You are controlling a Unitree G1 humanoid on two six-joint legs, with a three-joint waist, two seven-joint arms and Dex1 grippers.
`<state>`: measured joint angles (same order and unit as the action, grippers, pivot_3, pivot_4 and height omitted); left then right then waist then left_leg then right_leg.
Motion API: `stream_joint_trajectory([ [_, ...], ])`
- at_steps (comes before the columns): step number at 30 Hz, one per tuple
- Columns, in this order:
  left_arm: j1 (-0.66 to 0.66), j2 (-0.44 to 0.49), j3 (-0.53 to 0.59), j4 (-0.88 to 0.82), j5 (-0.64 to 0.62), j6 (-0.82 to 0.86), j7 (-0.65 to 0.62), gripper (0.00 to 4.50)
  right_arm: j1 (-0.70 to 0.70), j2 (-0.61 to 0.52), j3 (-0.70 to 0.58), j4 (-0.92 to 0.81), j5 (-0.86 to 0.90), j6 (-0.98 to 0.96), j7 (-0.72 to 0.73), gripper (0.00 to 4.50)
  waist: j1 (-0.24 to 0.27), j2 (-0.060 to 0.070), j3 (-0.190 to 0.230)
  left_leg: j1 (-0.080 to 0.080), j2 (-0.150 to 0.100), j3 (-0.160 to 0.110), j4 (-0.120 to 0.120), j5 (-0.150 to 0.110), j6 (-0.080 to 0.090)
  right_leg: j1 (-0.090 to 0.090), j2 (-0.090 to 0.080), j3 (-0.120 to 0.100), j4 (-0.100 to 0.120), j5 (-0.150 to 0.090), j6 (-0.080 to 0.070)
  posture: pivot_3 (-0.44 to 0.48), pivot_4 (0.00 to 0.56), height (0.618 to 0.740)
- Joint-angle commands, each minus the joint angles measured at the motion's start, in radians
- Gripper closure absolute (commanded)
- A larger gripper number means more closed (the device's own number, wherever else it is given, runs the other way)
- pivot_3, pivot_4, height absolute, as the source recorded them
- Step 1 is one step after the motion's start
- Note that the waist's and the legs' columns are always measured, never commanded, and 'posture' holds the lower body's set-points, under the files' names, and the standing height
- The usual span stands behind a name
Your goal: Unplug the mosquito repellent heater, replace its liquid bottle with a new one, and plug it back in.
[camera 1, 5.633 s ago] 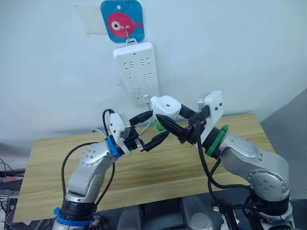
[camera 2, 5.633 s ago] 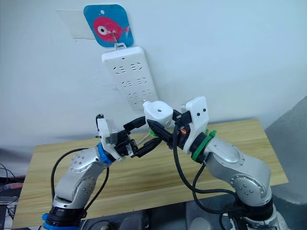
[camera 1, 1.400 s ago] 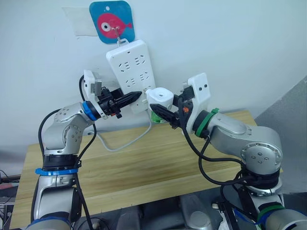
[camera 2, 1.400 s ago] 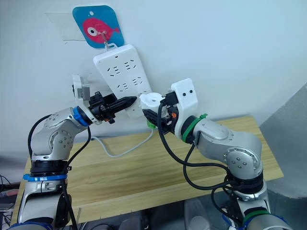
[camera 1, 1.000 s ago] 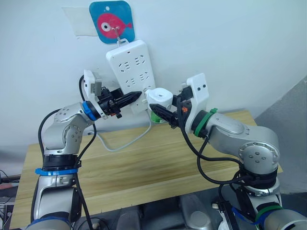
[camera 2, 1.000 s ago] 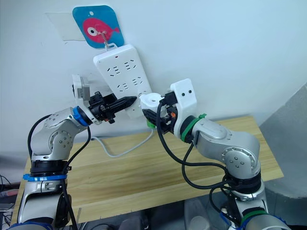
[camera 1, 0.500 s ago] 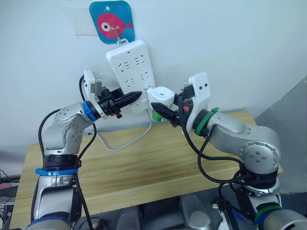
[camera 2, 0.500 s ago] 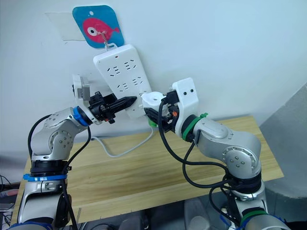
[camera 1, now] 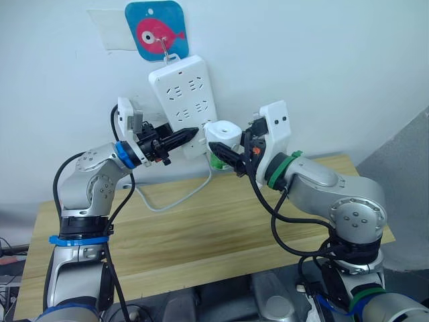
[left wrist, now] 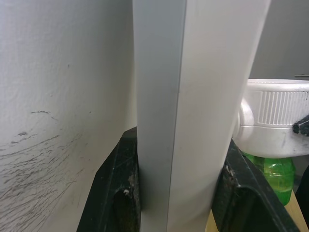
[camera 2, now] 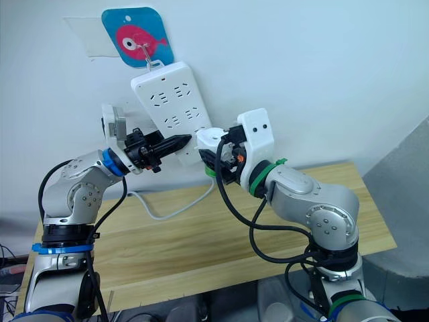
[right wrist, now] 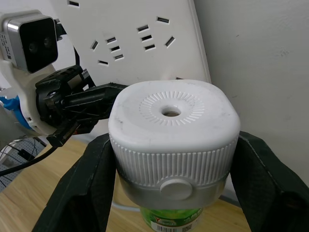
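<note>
Light wood tabletop (camera 1: 201, 228) against a scuffed white wall, with a long white power strip (camera 1: 184, 104) hanging tilted under a blue fish sticker (camera 1: 156, 30). Right claw (right wrist: 174, 159) clamped on the heater (right wrist: 174, 125), a ribbed white dome with a round vent and green bottle (right wrist: 169, 215) underneath, held at the strip's lower end. Left claw (left wrist: 178, 193) pinching the strip's smooth edge. White cable (camera 1: 177, 198) drooping onto the tabletop.

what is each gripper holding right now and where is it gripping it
Left gripper clamps the power strip by its lower edges. Right gripper grips the mosquito repellent heater by its sides.
</note>
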<state>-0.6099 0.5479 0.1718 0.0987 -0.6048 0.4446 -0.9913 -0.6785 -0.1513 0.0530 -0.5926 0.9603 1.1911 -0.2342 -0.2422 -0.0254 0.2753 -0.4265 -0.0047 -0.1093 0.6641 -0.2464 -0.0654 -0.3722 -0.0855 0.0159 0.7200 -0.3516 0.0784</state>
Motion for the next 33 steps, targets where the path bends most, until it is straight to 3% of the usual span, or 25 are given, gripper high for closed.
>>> stream_joint_trajectory([
  [1, -0.031, -0.011, -0.005, -0.058, -0.018, 0.030, 0.031, 3.13, -0.043, 0.042, 0.007, -0.039, 0.016, -0.009, 0.006, 1.53, 0.002, 0.000, 0.000, 0.000, 0.000, 0.000, 0.000, 0.000, 0.000, 0.000, 0.000, 0.000, 0.000, 0.000, 0.000, -0.274, 0.269, 0.740],
  [33, -0.051, -0.038, 0.039, -0.110, -0.086, 0.188, 0.052, 3.13, -0.060, 0.157, 0.078, 0.019, -0.164, 0.034, 0.118, 1.53, 0.018, 0.001, 0.001, 0.006, 0.002, 0.002, -0.004, 0.005, 0.006, -0.001, 0.004, 0.008, 0.000, 0.008, -0.001, -0.243, 0.264, 0.740],
])
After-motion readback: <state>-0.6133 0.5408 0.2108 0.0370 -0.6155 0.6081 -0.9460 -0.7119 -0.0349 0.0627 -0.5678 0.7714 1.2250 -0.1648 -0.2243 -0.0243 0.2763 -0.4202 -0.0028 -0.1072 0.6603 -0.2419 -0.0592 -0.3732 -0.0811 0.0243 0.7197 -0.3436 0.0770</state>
